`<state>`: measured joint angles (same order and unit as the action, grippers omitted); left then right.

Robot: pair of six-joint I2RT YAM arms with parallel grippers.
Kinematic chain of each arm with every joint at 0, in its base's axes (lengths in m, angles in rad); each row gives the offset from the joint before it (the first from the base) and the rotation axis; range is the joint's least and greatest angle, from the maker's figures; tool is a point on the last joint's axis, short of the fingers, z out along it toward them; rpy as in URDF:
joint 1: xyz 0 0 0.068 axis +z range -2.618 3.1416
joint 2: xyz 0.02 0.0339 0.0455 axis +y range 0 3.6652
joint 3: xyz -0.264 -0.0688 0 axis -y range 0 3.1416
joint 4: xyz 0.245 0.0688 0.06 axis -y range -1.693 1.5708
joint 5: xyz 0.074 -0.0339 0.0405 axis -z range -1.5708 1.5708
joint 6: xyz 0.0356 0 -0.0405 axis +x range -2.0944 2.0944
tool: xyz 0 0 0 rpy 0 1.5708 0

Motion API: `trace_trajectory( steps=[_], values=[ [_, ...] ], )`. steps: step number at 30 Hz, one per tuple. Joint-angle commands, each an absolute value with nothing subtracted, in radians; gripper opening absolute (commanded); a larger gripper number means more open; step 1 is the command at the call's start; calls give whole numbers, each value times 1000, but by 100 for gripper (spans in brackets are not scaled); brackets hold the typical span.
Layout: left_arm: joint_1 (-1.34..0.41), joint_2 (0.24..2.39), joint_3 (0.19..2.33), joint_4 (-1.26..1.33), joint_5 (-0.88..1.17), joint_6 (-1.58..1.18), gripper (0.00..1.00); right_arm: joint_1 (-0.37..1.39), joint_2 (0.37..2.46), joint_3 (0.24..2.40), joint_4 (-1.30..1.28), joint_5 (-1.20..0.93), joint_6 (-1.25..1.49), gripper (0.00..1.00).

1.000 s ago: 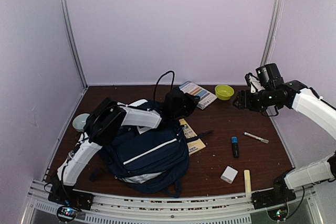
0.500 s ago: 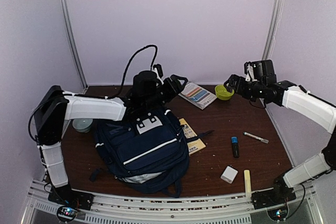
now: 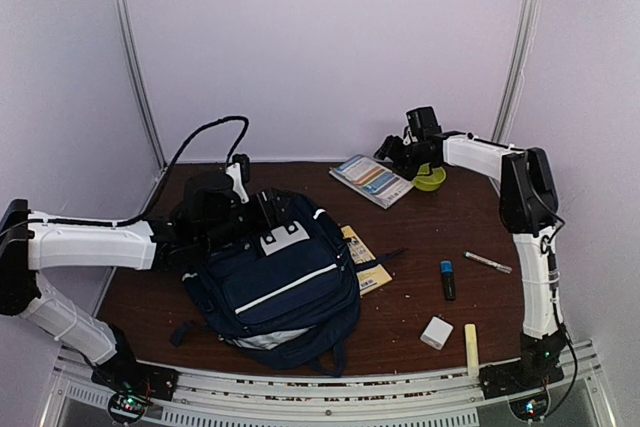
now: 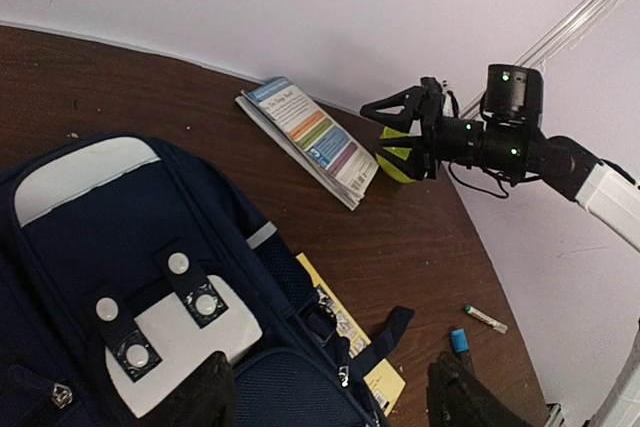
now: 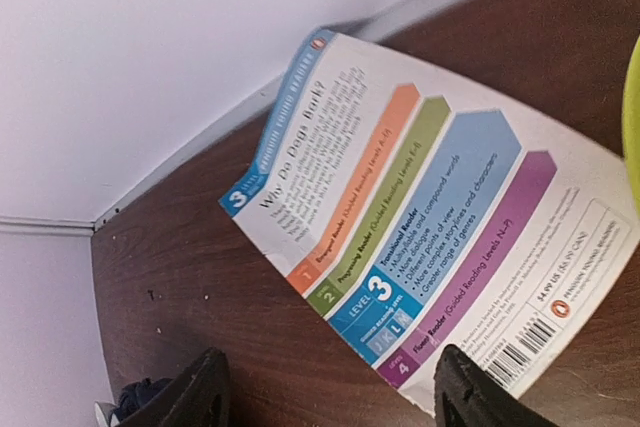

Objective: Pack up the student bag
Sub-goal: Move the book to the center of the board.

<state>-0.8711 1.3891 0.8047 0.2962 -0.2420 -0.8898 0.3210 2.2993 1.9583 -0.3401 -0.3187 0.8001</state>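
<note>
Seen from above, the student bag [image 3: 275, 282] lies flat on the near-left part of the worktop [image 3: 430, 237], white stripe up, with its dark straps trailing toward the near edge. The left gripper [image 3: 262, 209] hovers at the bag's far end, by the white patch, with its jaws apart and nothing in them. The right gripper [image 3: 393, 150] hangs near the back edge, just beside a thin reading book [image 3: 372, 179] and a lime-green bowl [image 3: 432, 179]; it is spread wide and empty too. A yellow booklet [image 3: 365, 262] sticks out from under the bag's right side. Toward the right edge lie a pen [image 3: 488, 263] and a blue highlighter [image 3: 447, 279]. Nearer the near-right corner are a small white box [image 3: 436, 332] and a pale yellow stick [image 3: 471, 347].

From the left wrist, its two fingertips [image 4: 205, 392] stand far apart above the bag's white patch (the one with the round studs). Across the wood, the other arm's jaws are parted in front of the bowl.

From the right wrist, two dark fingertips [image 5: 205, 392] stand apart over bare wood and the book's back cover, with its coloured level bands and barcode.
</note>
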Motion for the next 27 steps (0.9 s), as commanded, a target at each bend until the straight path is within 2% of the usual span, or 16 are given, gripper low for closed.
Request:
trace_trajectory(
  steps=[1, 3, 6, 14, 24, 27],
  values=[
    [-868, 1353, 751, 293, -269, -865, 68, 330, 2463, 2152, -505, -405, 933, 68],
    [-868, 1358, 745, 299, -253, -876, 68, 333, 2529, 2207, -540, -446, 962, 68],
    [-869, 1372, 753, 295, -227, -882, 67, 339, 2556, 2177, -544, -503, 997, 69],
    [-868, 1363, 771, 242, -200, -882, 67, 397, 2428, 1933, -589, -471, 1002, 71],
    [-868, 1300, 701, 226, -245, -864, 67, 535, 2342, 1766, -628, -433, 946, 71],
    [-868, 1280, 682, 216, -238, -859, 67, 572, 2249, 1620, -594, -383, 943, 71]
  ],
)
